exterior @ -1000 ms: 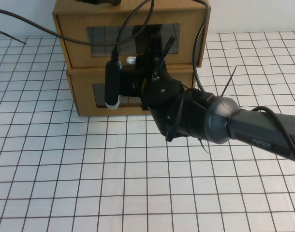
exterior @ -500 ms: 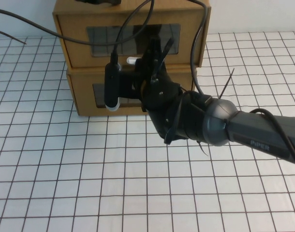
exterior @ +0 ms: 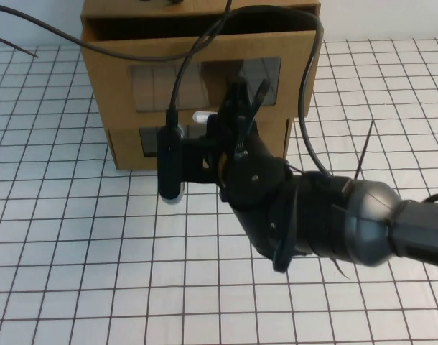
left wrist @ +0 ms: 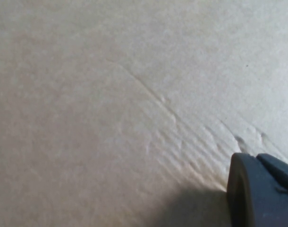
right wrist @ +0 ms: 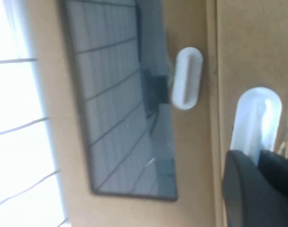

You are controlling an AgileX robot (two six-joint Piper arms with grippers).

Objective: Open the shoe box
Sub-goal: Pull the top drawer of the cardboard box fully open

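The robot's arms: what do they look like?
Right arm: black and dark grey, rounded joints, black cables, zip ties. Its black right gripper is at the shoe box's white handle. Left gripper: dark, against cardboard.

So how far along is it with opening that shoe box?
Partly done: the upper shoe box's front is pulled forward, a dark gap showing behind it. In hand: the right gripper is shut on its white handle; the left gripper is close to a cardboard surface. Left: drawing it fully open.
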